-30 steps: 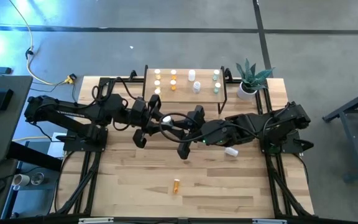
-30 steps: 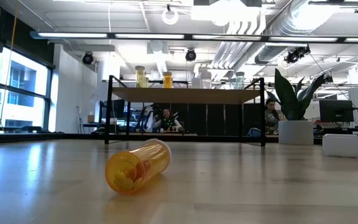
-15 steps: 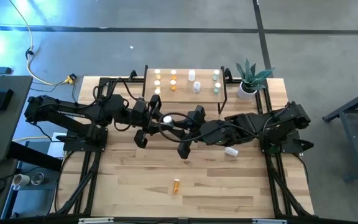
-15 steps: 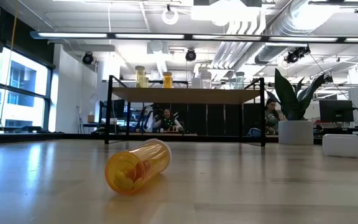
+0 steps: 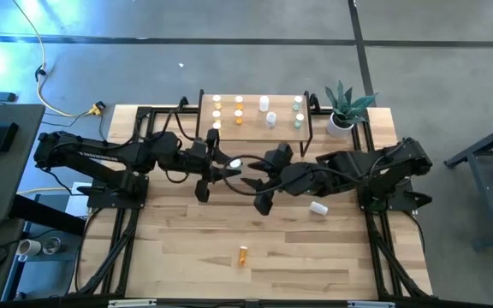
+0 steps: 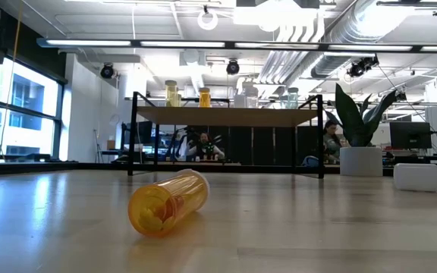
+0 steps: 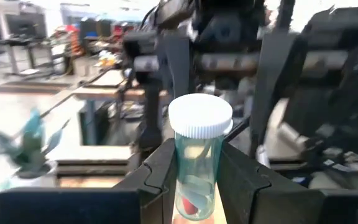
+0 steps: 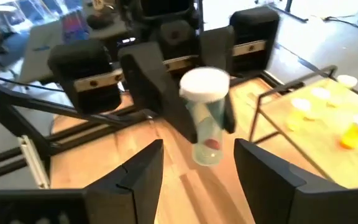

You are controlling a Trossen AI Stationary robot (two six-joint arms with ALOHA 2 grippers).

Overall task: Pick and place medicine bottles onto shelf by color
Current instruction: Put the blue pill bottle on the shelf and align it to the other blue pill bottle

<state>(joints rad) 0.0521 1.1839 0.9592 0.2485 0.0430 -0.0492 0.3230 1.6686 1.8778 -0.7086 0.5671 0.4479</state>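
My left gripper (image 5: 228, 164) is over the middle of the table, shut on a clear greenish medicine bottle (image 7: 197, 165) with a white cap (image 5: 234, 162). My right gripper (image 5: 252, 171) faces it from the right. Its fingers are open and stand to the right of the bottle without touching it. The shelf (image 5: 255, 128) stands at the far edge, with several bottles upright on its board. An orange bottle (image 5: 243, 254) lies on its side near the front edge. A white bottle (image 5: 318, 208) lies on its side right of centre. My left gripper pinches the bottle's clear body (image 7: 194, 171) below the cap between its two fingers (image 7: 160, 171). The fingers come level from the table's left. The bottle stands upright in the hold, cap up, lifted clear of the table.
A potted plant (image 5: 345, 107) stands at the far right corner beside the shelf. In the low view the orange bottle (image 6: 167, 203) lies in front of the shelf (image 6: 226, 115), and people sit in the room behind it.
My right gripper has opened and let go of the bottle, which stays upright in my left gripper. Both grippers remain over the middle of the table.
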